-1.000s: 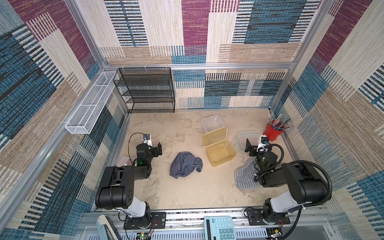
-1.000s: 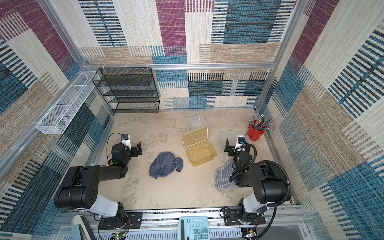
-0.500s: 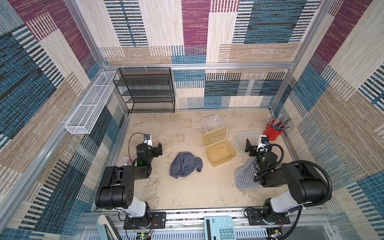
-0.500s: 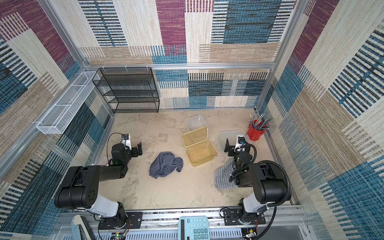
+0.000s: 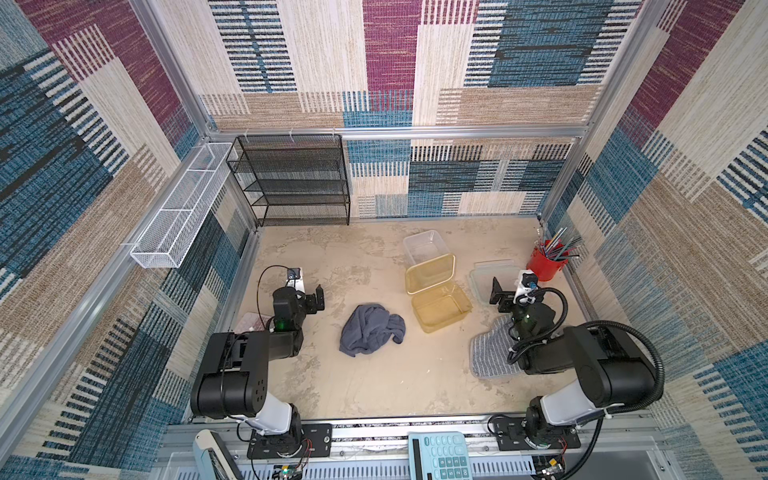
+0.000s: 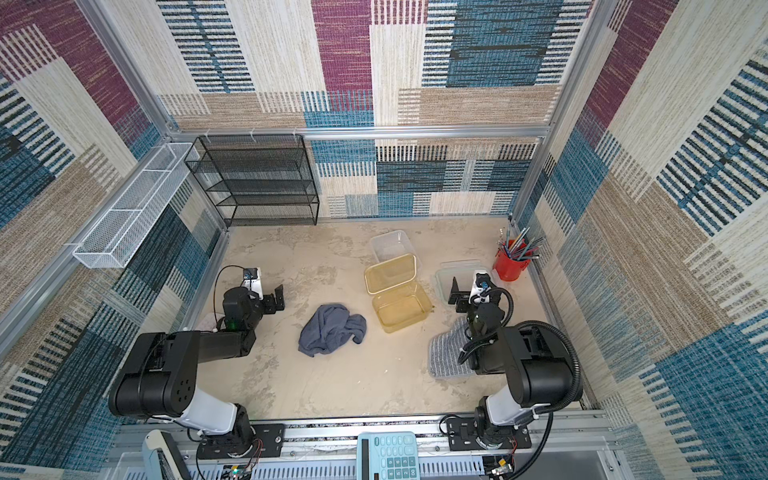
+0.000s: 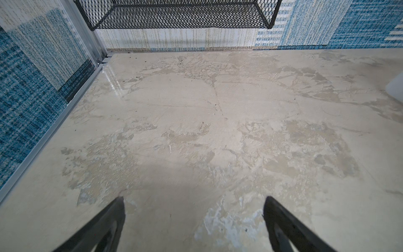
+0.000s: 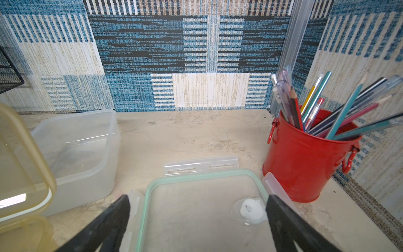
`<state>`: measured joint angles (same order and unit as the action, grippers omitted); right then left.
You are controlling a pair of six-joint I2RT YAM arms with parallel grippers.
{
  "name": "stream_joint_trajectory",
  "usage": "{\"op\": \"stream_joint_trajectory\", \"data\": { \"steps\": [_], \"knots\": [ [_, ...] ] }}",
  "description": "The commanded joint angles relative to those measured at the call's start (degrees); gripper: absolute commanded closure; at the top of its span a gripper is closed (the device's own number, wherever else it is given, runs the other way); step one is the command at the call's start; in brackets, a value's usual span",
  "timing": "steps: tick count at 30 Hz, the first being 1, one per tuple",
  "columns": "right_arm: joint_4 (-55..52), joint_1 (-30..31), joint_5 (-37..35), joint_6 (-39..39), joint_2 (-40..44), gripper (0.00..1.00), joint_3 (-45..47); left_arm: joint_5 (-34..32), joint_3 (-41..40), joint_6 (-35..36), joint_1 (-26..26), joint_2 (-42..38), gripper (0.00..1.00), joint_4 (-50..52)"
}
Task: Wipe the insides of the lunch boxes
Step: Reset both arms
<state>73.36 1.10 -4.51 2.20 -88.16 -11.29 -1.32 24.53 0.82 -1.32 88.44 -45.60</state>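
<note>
You have both grippers with their jaws wide apart and holding nothing: the left gripper (image 5: 309, 298) hangs over bare worktop (image 5: 374, 395) close to the left edge, and the right gripper (image 5: 509, 293) hangs near the right edge, just above the clear lid with the green seal (image 8: 205, 207), which lies flat beside the red pen cup (image 5: 544, 268). The thing to watch is where the grey cloth (image 5: 372, 328) lies from each hand. It is crumpled about in the middle of the worktop, a little toward the left edge, so it is clearly nearer to your left gripper than to your right one. From the left gripper it lies toward the right edge and somewhat toward the near edge. The left wrist view shows only bare surface between the fingers (image 7: 113, 218), so I judge that this hand points to the far edge and must turn back to reach the cloth. The amber lunch box (image 5: 440, 311) stands open just beside the cloth on its right-edge side, with its amber lid (image 5: 430, 274) standing up at the far side. Its longer side seems to run roughly from the left edge to the right edge, a little turned. The clear lunch box (image 5: 424, 247) is open too, behind the amber lid, toward the far edge. The right gripper is the nearer one to both boxes, so probably it should steady a box while the left hand brings the cloth.
</note>
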Motion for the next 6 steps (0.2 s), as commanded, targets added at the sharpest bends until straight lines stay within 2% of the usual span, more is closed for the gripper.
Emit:
{"op": "stream_joint_trajectory", "data": {
  "steps": [1, 6],
  "knots": [
    [1.52, -0.05, 0.47, -0.63, 0.05, 0.02, -0.14, 0.27, 0.25, -0.46, -0.07, 0.04, 0.01, -1.06],
    [1.5, -0.04, 0.51, -0.63, 0.08, 0.02, -0.15, 0.27, 0.25, -0.43, 0.0, 0.06, 0.01, -1.06]
  ]
}}
